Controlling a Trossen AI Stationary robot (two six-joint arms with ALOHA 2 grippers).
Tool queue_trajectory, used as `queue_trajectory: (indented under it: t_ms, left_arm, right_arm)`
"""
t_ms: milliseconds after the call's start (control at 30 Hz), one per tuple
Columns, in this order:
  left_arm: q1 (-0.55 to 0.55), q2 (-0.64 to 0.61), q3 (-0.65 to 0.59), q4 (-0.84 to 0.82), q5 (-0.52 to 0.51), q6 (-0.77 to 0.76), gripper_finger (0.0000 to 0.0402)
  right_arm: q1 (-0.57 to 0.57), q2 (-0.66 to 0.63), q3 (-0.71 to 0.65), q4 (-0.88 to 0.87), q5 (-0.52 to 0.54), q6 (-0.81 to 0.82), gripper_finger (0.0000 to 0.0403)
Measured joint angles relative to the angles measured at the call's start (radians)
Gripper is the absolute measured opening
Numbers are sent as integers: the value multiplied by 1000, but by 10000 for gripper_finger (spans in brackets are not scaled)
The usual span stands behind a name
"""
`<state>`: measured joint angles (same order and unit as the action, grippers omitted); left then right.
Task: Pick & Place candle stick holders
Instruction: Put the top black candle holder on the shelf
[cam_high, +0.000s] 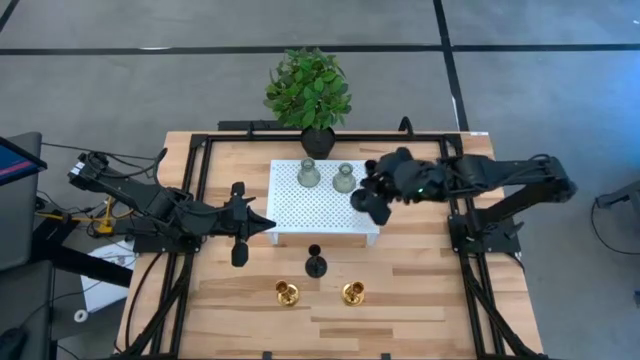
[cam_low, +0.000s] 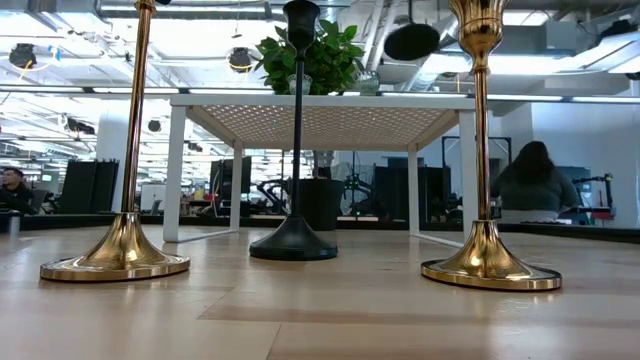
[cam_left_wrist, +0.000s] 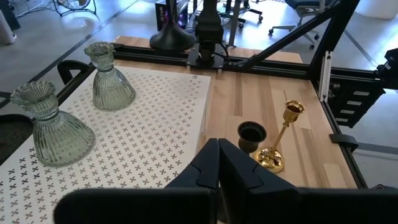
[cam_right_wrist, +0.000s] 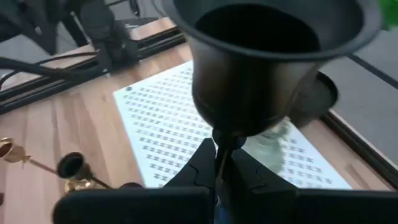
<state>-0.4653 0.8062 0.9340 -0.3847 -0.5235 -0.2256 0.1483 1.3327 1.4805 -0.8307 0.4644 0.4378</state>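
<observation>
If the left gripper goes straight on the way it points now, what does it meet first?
Probably the white perforated platform, near its front corner. Height is unclear, so the left gripper may pass just above it.

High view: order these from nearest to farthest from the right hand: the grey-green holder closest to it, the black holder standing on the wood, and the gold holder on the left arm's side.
The right hand is shut on a black holder over the platform's edge.
1. Grey-green holder, on the white platform, beside the hand.
2. Black holder on the wood, in front of the platform.
3. Gold holder, front row, left arm's side.

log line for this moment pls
right gripper: shut on black holder, above white platform | left gripper: shut, empty, beside platform
</observation>
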Motion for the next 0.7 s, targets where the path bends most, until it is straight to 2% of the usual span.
queue_trajectory:
  t_ms: [200,533,700]
  left_arm:
    - [0,0,0,0,0,0,3]
    - [0,0,1,-1,0,0,3]
    - [0,0,1,0,0,0,3]
  right_arm:
    - [22,124,83,8,-19,-29,0]
    - [-17,257,91,266,-108,-192,0]
    - [-62,300,91,320,-180,-212,0]
